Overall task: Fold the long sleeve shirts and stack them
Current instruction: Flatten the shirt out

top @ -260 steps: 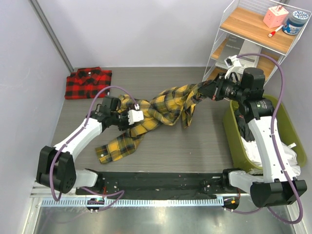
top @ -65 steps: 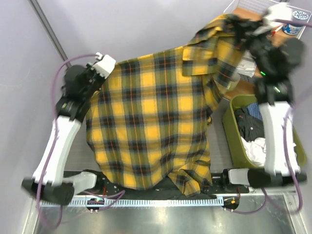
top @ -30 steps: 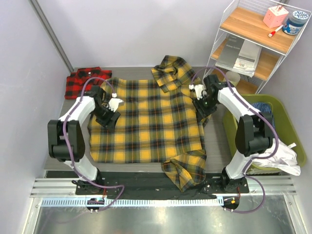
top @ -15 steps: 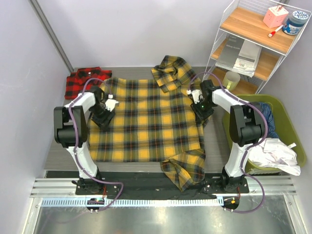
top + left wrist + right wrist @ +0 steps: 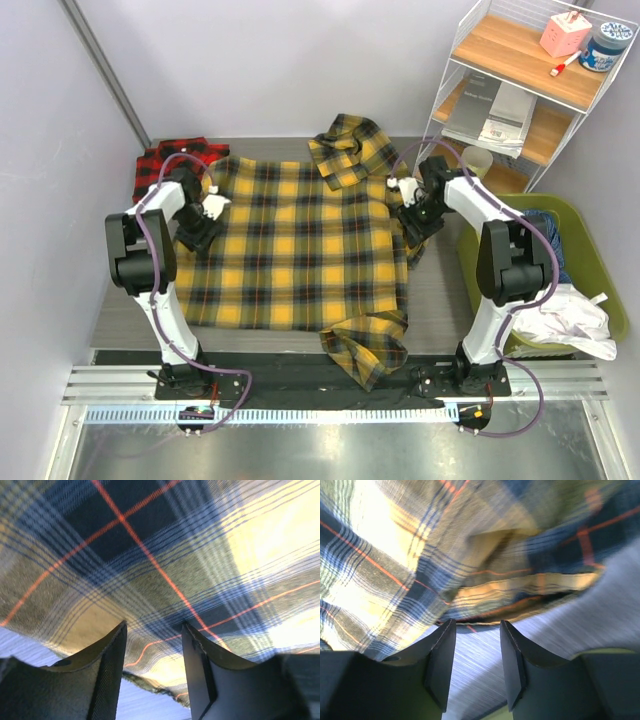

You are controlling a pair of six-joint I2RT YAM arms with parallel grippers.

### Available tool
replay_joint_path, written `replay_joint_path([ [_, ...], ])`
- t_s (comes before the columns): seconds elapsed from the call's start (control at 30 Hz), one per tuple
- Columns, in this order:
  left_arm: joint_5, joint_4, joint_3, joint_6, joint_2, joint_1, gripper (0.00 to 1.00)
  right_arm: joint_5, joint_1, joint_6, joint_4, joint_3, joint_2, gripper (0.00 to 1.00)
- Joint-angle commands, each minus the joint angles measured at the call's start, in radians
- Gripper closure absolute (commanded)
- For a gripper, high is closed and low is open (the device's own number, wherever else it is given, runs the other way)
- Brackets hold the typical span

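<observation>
Lying spread flat on the counter (image 5: 445, 295), the yellow-and-black shirt (image 5: 300, 240) has one sleeve bunched at its far edge and another crumpled at its near edge. The left tool (image 5: 154, 625) stands spread over the shirt's left hem, and the right tool (image 5: 477, 622) stands spread at its right hem. The red-and-black shirt (image 5: 165, 165) lies folded in the far left corner, just beside the yellow one.

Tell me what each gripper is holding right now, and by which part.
Nothing, it seems. The left gripper and right gripper sit at the yellow plaid shirt's side edges with jaws apart, pinching no cloth.
</observation>
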Motion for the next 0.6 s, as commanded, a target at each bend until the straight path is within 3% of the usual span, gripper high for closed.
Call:
replay_joint_path([
  [0.0,0.098,-0.021,0.037,0.005,-0.049,0.002,0.50,0.023,0.049,0.041,0.067,-0.052,-0.013,0.55],
  [0.17,0.077,-0.017,0.014,0.002,-0.055,-0.001,0.50,0.139,0.082,0.023,0.098,-0.104,0.042,0.56],
  [0.3,0.013,0.022,-0.003,0.031,0.001,0.017,0.54,0.260,0.051,-0.124,0.091,-0.099,0.059,0.58],
  [0.43,-0.047,0.043,0.032,0.054,0.075,0.042,0.60,0.331,-0.032,-0.274,0.037,0.026,0.111,0.58],
  [0.57,-0.070,0.046,0.082,0.062,0.127,0.056,0.63,0.328,-0.043,-0.318,-0.038,0.146,0.145,0.55],
])
